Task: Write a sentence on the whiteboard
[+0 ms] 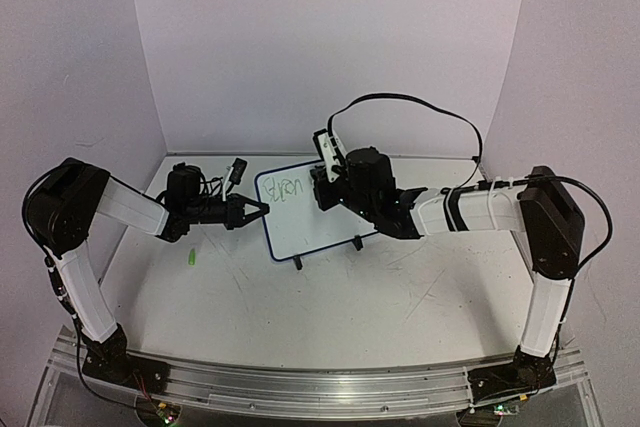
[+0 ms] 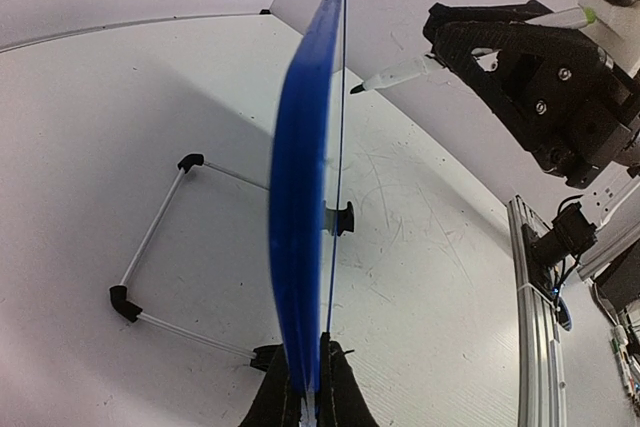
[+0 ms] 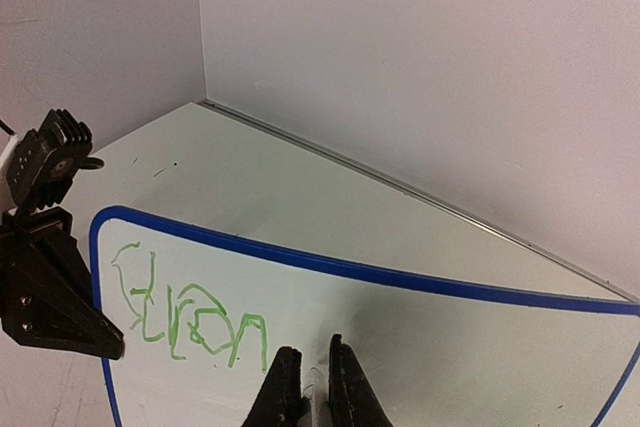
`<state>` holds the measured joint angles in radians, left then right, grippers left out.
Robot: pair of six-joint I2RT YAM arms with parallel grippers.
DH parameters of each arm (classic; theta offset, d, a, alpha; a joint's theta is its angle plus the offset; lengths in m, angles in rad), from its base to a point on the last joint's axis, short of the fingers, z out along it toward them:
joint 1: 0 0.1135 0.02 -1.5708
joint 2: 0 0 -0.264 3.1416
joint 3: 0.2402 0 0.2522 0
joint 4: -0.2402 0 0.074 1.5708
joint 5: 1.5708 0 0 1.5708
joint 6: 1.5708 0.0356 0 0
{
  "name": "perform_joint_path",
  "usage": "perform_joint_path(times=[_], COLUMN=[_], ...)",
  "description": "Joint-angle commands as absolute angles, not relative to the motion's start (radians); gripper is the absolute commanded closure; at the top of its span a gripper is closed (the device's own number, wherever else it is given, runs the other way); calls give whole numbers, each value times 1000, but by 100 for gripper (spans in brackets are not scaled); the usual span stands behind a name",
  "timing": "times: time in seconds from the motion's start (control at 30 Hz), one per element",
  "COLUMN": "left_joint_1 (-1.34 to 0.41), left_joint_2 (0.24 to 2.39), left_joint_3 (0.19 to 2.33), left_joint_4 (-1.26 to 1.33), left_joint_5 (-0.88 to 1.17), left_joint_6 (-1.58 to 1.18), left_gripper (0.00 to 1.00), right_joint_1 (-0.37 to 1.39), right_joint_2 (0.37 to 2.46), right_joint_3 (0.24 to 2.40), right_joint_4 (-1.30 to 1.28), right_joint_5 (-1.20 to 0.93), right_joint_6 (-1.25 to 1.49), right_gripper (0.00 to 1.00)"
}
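The whiteboard [image 1: 318,219] stands propped near the back middle of the surface [image 1: 400,297], the green sentence [image 1: 283,188] at its upper left corner; thin, stiff and light, it would likely skid under pen pressure, so grip its frame edge. The left hand [image 2: 308,372] pinches its left edge; the right hand [image 3: 313,355] pinches the pen [image 2: 400,74], tip just beside the board's face.

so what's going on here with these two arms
The left gripper is shut on the left edge of the blue-framed whiteboard, steadying it. The right gripper is shut on a white marker, its tip close to the board's face; contact is unclear. One short run of green lettering sits near the top left corner, so the sentence looks barely started.
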<state>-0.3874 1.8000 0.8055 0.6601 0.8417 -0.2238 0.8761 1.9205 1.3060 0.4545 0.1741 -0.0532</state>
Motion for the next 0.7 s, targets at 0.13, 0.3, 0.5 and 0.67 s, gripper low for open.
perform_joint_path(times=[0.13, 0.3, 0.5, 0.67], left_joint_1=[-387, -387, -386, -386], left_joint_2=[1790, 1789, 1789, 1790], left_joint_3=[830, 827, 828, 829], left_joint_4=[594, 594, 593, 593], left_joint_5=[769, 767, 765, 767], left_joint_6=[-130, -130, -130, -132], left_gripper=[100, 100, 100, 100], right_joint_1=[873, 877, 867, 867], right_joint_2=[1898, 1910, 1923, 1939], right_joint_3=[1322, 1335, 1346, 1365], right_joint_4=[485, 480, 480, 473], right_joint_5=[157, 152, 180, 199], right_joint_6=[-69, -70, -40, -35], right_gripper=[100, 100, 100, 100])
